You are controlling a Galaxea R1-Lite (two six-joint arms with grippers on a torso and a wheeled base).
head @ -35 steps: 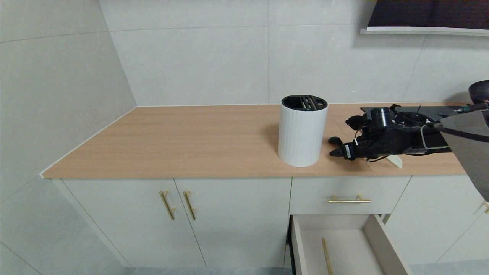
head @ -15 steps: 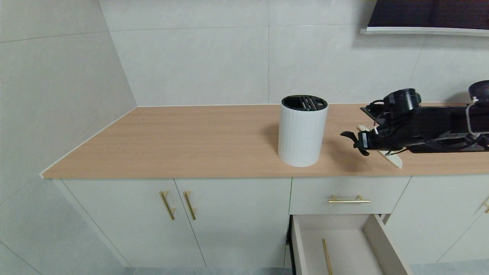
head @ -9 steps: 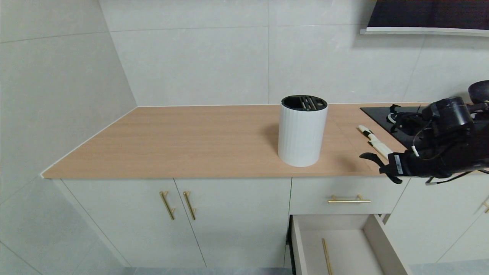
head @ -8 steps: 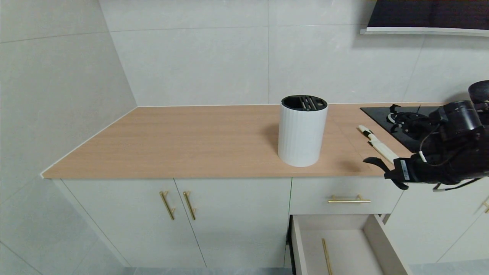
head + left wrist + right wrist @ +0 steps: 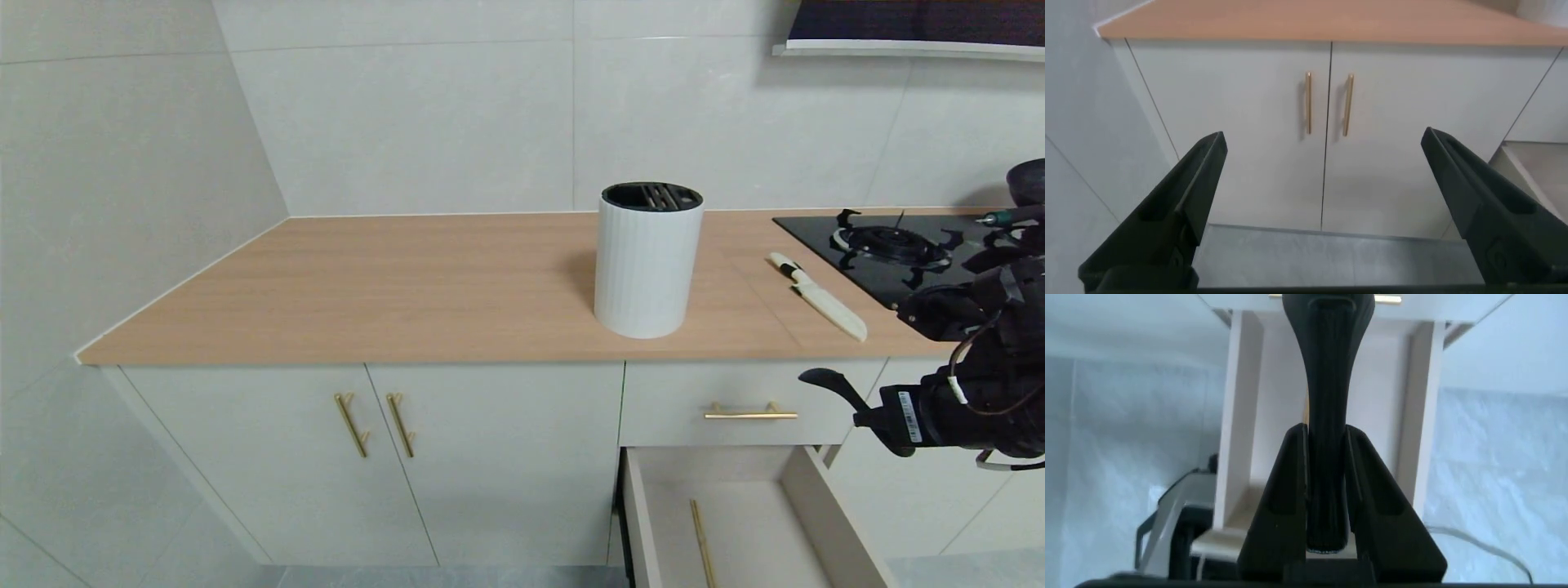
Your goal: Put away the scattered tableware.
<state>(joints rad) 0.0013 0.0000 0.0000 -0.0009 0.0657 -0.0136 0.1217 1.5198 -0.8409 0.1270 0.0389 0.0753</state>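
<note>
- The knife [image 5: 816, 296] is lying flat on the worktop [image 5: 408, 286], between the white holder [image 5: 649, 269] and the black hob [image 5: 890, 245]. Its pale blade is pointing toward the front edge and its handle toward the wall.
- The white holder is standing upright on the worktop, its slotted black top facing up, well apart from the knife.
- The right gripper [image 5: 820, 380] is hanging in front of the cabinets, below the worktop's edge and clear of the knife. It is sitting over the right side of the open drawer [image 5: 796, 506].
- In the right wrist view, the right gripper [image 5: 1327, 327] is showing its fingers closed on a black utensil.
- The left gripper [image 5: 1323, 147] is holding its fingers spread wide, facing two cabinet doors [image 5: 1249, 147] with gold handles [image 5: 1308, 102].
- A thin gold-coloured stick [image 5: 700, 543] is lying in the open drawer, lengthwise along its floor.
- Above it, a closed drawer with a gold bar handle [image 5: 749, 412] is sitting just left of the right gripper.
</note>
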